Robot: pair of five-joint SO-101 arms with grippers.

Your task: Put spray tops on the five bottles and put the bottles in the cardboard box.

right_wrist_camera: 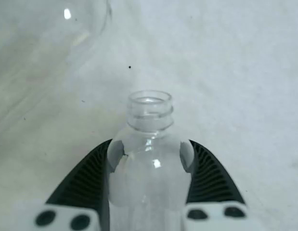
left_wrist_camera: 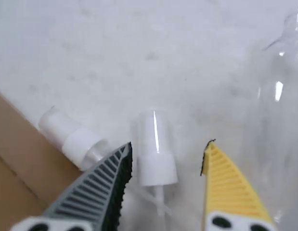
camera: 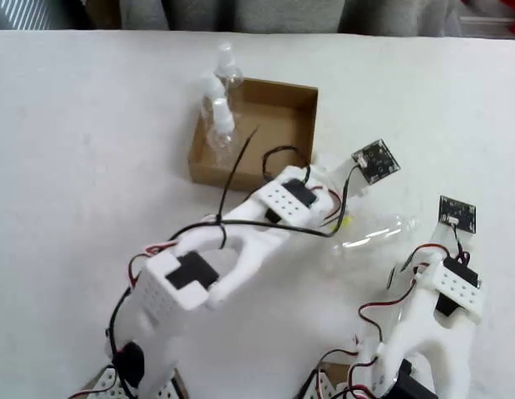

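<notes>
My left gripper is open just above the table, its grey and yellow fingers on either side of a white spray top lying there. A second spray top lies against the cardboard box. My right gripper is shut on a clear bottle whose neck has no top on it. In the high view the cardboard box sits at the table's middle back, and bottles with spray tops stand in its left side. The left arm is at the box's near right corner.
Another clear bottle lies on the white table between the two arms, also seen as the bottle beside the left gripper and the bottle beyond the right gripper. The right arm is at the near right. Black cables loop over the left arm.
</notes>
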